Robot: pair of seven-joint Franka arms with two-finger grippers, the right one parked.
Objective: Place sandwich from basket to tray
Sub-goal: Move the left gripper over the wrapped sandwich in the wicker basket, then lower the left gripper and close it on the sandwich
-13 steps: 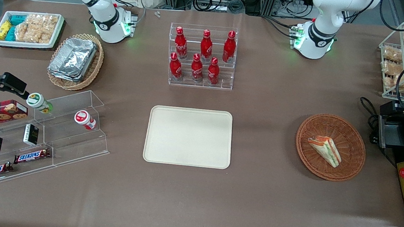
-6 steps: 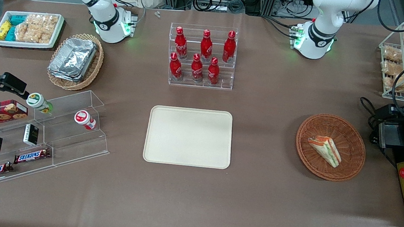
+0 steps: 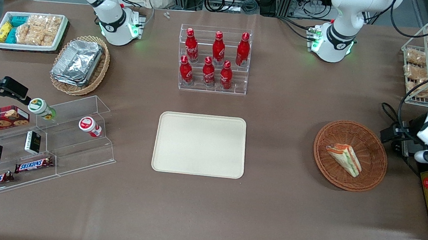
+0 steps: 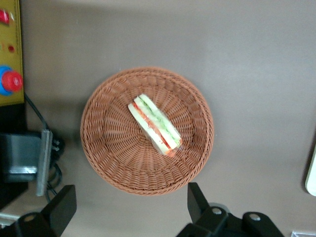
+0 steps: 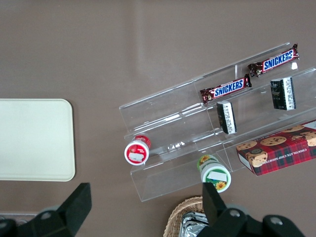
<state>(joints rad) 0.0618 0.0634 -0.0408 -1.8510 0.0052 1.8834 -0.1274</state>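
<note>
Gripper (image 4: 131,210) above table just beside the basket (image 3: 372,143), toward the working arm's end; fingers (image 4: 60,208) spread wide, holding nothing. Sandwich (image 3: 344,159) lies in basket, wrapped, orange and green layers showing. Tray (image 3: 200,144) mid-table, well apart from basket, bare. Readable: "SNICKERS" on two bars (image 5: 232,88) on the clear acrylic steps (image 3: 74,140); "CHOCOLATE CHIP" on red cookie box (image 5: 279,153). Red bottles (image 3: 213,59) in a clear rack, script too small to read. Surface: brown table covering (image 3: 267,214). Cables past the table's edge.
</note>
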